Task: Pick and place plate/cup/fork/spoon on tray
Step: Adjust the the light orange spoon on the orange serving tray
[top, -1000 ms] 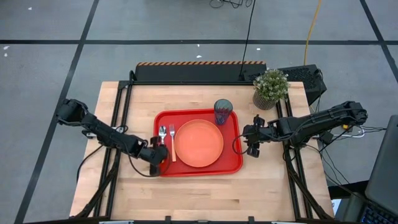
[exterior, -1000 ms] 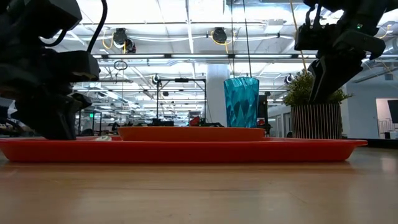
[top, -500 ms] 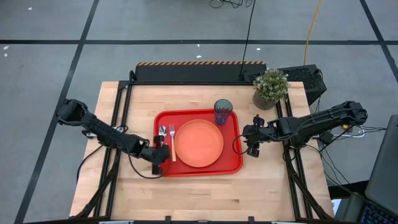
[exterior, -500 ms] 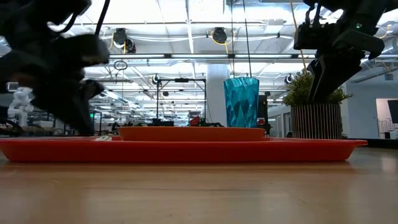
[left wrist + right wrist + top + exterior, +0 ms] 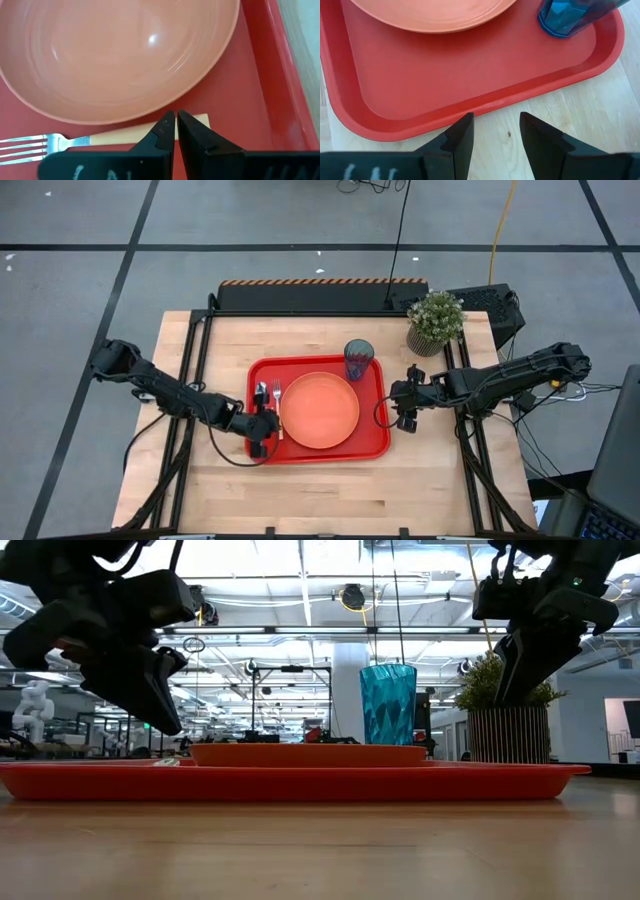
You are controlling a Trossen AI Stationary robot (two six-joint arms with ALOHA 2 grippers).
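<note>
The red tray (image 5: 372, 442) lies mid-table. On it rest the orange plate (image 5: 319, 409), the teal cup (image 5: 359, 358) upright at its far right corner, and the spoon (image 5: 261, 391) and fork (image 5: 276, 395) side by side left of the plate. My left gripper (image 5: 176, 120) hangs shut and empty over the fork's handle end (image 5: 195, 122), clear of the tray in the low view (image 5: 165, 715). My right gripper (image 5: 496, 125) stands open above the bare table just off the tray's right rim (image 5: 485, 107).
A potted plant (image 5: 435, 320) stands at the table's far right, behind my right gripper (image 5: 405, 418). A black bar (image 5: 320, 295) runs along the far edge. Bare wood (image 5: 330, 490) stretches along the near side of the tray.
My left gripper has risen from the tray's left part, where its shut fingers stood low by the fork's handle, and now hangs clear above it, tipped and rolled a little. It has drifted slightly toward the plate. Its fingers stay shut.
</note>
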